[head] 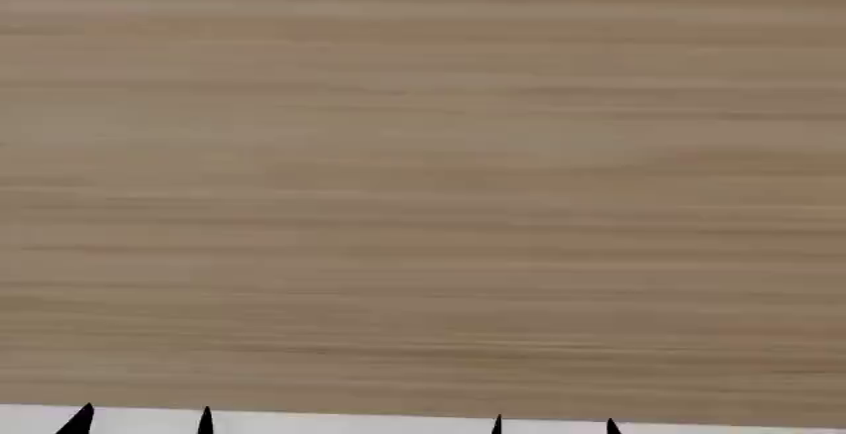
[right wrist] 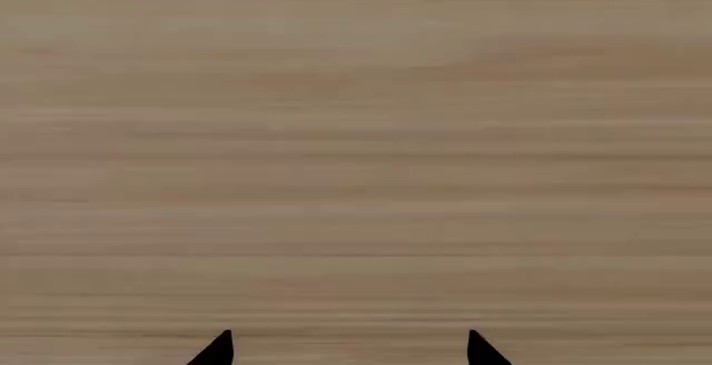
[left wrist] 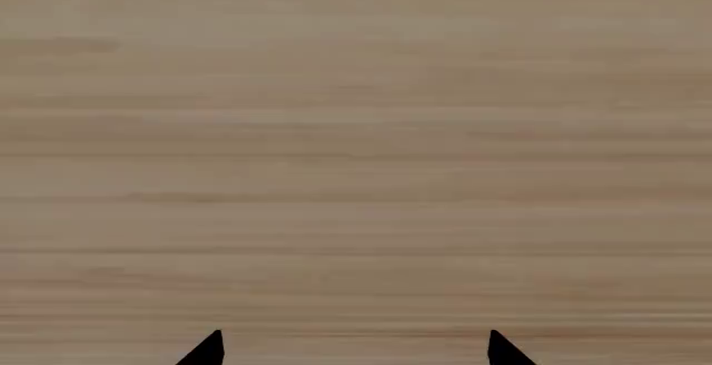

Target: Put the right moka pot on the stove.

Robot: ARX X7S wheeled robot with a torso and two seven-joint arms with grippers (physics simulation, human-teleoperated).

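The right moka pot and the stove are out of view in all three views. Only a pale wooden surface (head: 423, 176) fills the frames. In the head view my left gripper (head: 143, 420) shows as two black tips at the lower left, and my right gripper (head: 554, 425) as two black tips at the lower right. Both stand open with nothing between them. The left wrist view shows my left gripper (left wrist: 353, 350) with its tips wide apart over bare wood. My right gripper (right wrist: 348, 348) looks the same in the right wrist view.
A white strip (head: 344, 422) runs along the near edge of the wooden surface in the head view, where the fingertips poke up. Nothing else shows on the wood.
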